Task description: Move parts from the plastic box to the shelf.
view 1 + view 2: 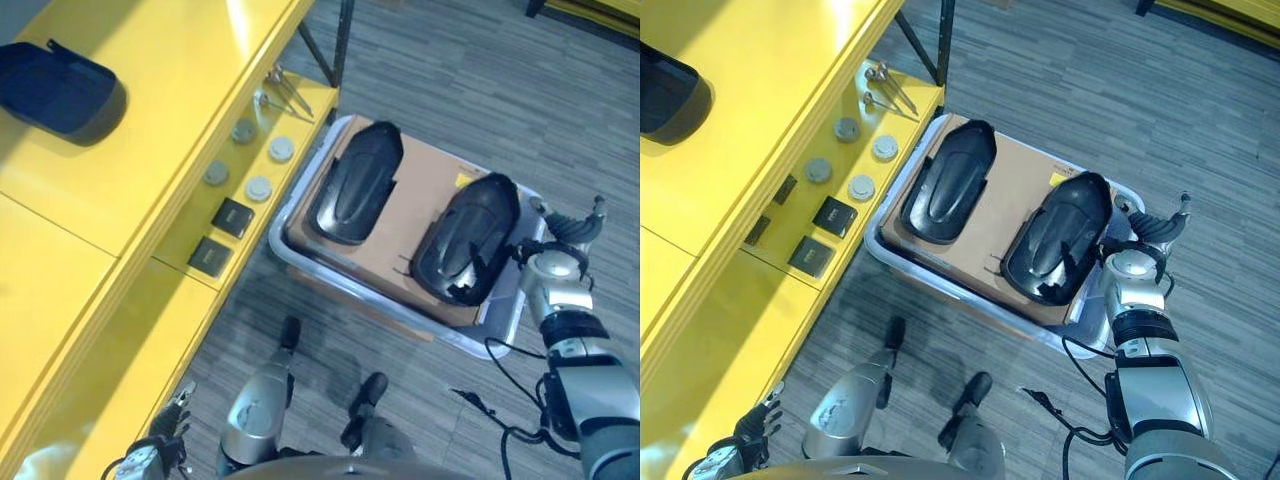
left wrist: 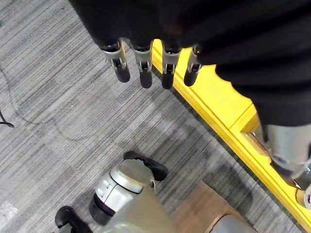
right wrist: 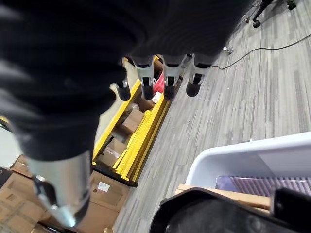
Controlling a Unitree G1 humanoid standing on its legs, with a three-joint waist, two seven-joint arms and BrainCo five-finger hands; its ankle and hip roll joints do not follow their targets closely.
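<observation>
A grey plastic box (image 1: pixel 283 222) lined with cardboard (image 1: pixel 425 180) stands on the floor beside the yellow shelf (image 1: pixel 150 120). Two black moulded parts lie in it: one on the left (image 1: pixel 355 185) and one on the right (image 1: pixel 465 240). A third black part (image 1: pixel 55 90) rests on the shelf's top at the far left. My right hand (image 1: pixel 1152 228) hovers at the box's right rim, just past the right part (image 3: pixel 209 213), with its fingers (image 3: pixel 167 80) straight and holding nothing. Low beside the shelf's front edge, my left hand (image 1: pixel 150 455) hangs with straight fingers (image 2: pixel 146 73) over the floor.
The lower shelf level holds several round grey discs (image 1: pixel 258 187), four black square blocks (image 1: pixel 232 217) and a few metal tools (image 1: pixel 285 95). A dark shelf post (image 1: pixel 340 45) stands behind the box. Striped grey carpet surrounds the box.
</observation>
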